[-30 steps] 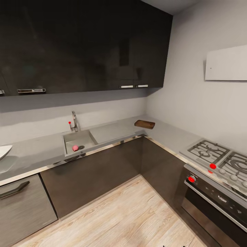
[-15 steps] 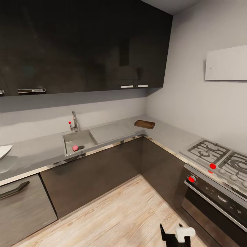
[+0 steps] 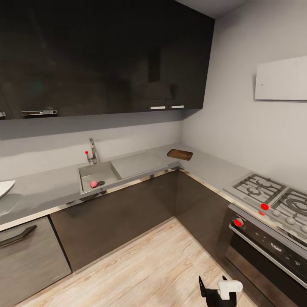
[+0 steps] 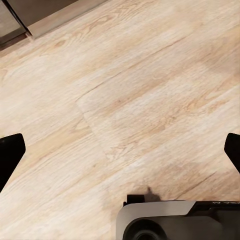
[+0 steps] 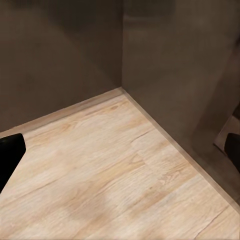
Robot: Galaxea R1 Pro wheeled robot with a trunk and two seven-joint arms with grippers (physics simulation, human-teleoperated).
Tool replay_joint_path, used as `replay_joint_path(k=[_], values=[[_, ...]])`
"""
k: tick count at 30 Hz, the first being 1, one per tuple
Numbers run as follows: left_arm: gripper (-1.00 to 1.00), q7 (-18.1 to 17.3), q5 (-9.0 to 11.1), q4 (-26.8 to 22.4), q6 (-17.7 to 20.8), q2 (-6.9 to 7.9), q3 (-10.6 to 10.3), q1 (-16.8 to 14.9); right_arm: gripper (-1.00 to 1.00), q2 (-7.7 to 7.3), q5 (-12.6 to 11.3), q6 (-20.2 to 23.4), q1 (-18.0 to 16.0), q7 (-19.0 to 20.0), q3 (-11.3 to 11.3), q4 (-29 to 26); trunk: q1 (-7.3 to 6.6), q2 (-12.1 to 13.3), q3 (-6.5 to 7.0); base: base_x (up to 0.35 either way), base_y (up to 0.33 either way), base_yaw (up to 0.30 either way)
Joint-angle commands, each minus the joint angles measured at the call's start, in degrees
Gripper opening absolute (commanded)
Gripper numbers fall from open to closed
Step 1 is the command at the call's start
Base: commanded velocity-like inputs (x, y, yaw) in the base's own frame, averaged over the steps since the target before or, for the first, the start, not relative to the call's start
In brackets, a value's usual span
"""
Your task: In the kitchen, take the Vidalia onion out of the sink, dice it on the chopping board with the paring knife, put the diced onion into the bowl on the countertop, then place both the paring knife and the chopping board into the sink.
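While we stand back from the counter, our head camera takes in the whole corner of the kitchen, and the sink [image 3: 99, 175] serves as our landmark. Its grey basin is set into the long grey countertop [image 3: 42, 189], with the chrome faucet [image 3: 92, 151] and its small red knob rising at the basin's back edge. Inside the basin, just beside the round drain, lies the pink Vidalia onion [image 3: 93, 183]. Well along the countertop from the sink, in the corner where the counter turns, sits the brown chopping board [image 3: 179, 154]. On the other side of the sink, at the edge of the view, we see part of the white bowl [image 3: 6, 188] resting on the counter. Further round the corner from the sink stands a gas stove [image 3: 273, 196] with red knobs (the paring knife we cannot make out).

Our right gripper [image 3: 217, 290] shows low over the wooden floor [image 3: 145, 268], its dark fingers spread apart and holding nothing. Our left gripper [image 4: 120, 150] likewise hangs over the floor, fingertips wide apart and empty.
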Motion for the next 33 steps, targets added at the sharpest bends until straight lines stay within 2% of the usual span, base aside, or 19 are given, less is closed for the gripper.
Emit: replay_joint_path(k=[1,28,32,33], values=[[1.00,0.0,0.0,-0.1,-0.1,-0.01,0.0,0.0,1.00,-0.03,0.0,0.0,0.1,0.0,0.0,0.1,0.02,0.0,-0.01,0.000,0.000,0.000],[1.00,0.2,0.1,0.9,0.5,-0.47,0.2,0.0,1.00,-0.08,-0.1,0.1,0.2,0.1,-0.1,1.3,0.02,0.0,-0.01,0.000,0.000,0.000],[1.00,0.3,0.1,-1.9,2.8,-0.92,0.2,0.0,1.00,-0.08,-0.1,0.1,0.2,0.2,-0.1,1.3,0.02,0.0,-0.01,0.000,0.000,0.000],[1.00,0.3,0.1,-3.4,4.8,-1.22,0.2,0.0,1.00,-0.08,-0.1,0.1,0.2,0.2,-0.1,1.4,0.02,0.0,-0.01,0.000,0.000,0.000]])
